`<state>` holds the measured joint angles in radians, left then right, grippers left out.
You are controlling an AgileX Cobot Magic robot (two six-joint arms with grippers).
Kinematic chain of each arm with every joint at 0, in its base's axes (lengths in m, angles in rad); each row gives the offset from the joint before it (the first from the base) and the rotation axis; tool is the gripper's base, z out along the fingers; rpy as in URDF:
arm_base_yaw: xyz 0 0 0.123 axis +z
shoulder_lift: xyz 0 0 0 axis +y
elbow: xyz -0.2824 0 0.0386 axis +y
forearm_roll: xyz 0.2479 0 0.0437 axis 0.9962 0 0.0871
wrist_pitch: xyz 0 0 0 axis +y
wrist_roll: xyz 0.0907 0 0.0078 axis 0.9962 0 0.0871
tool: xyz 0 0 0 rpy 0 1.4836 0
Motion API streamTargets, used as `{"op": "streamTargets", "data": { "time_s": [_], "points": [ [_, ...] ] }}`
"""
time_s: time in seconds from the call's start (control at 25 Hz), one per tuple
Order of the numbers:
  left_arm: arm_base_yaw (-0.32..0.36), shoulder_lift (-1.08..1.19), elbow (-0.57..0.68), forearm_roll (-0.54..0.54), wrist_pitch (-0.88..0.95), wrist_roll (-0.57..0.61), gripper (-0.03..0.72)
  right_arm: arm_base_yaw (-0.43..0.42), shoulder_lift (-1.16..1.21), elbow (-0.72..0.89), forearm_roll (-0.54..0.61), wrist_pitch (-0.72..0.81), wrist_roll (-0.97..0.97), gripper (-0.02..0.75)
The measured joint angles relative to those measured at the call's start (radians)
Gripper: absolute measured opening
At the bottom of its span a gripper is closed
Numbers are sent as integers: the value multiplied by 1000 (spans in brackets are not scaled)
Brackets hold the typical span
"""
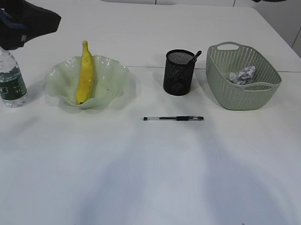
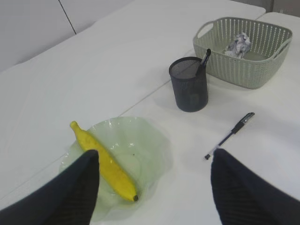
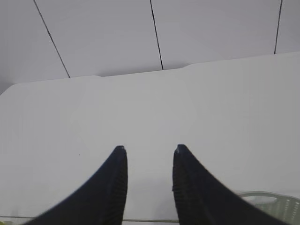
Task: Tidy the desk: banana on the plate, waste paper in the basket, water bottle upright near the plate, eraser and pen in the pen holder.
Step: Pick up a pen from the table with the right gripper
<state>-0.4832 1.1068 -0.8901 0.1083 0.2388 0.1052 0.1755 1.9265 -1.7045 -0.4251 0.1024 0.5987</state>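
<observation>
a white desk point(image 1: 152, 183) seen at a slant, mostly tidied, with one pen point(image 1: 173, 118) lying loose in the middle.

the whole near half of the desk is bare, with open room around the pen, which lies flat in front of the black mesh pen holder point(image 1: 179, 72). the yellow banana point(image 1: 85, 79) rests in the ruffled green plate point(image 1: 111, 83); the water bottle point(image 1: 8, 77) stands upright at the left edge; crumpled waste paper point(image 1: 242, 75) sits in the sage basket point(image 1: 241, 92) near the right edge. left gripper point(image 2: 154, 161) hangs wide open, empty, above the water bottle; right gripper point(image 3: 148, 149) is part open, holding nothing.

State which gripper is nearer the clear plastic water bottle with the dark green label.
Left. The left gripper hangs just above the clear plastic water bottle at the desk's left edge; the right gripper is off near the far right, above the basket end.
</observation>
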Motion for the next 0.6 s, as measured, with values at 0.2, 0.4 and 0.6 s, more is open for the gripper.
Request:
{"op": "streamTargets", "data": {
  "time_s": [0.2, 0.4, 0.6],
  "points": [
    [0, 0, 0, 0, -72, 0, 528, 19, -61, 0, -9, 111, 0, 251],
    [0, -5, 0, 8, -132, 0, 528, 52, -121, 0, -97, 226, 0, 251],
    [0, -29, 2, 38, -218, 0, 528, 102, -185, 0, -148, 337, -5, 251]
  ]
}}
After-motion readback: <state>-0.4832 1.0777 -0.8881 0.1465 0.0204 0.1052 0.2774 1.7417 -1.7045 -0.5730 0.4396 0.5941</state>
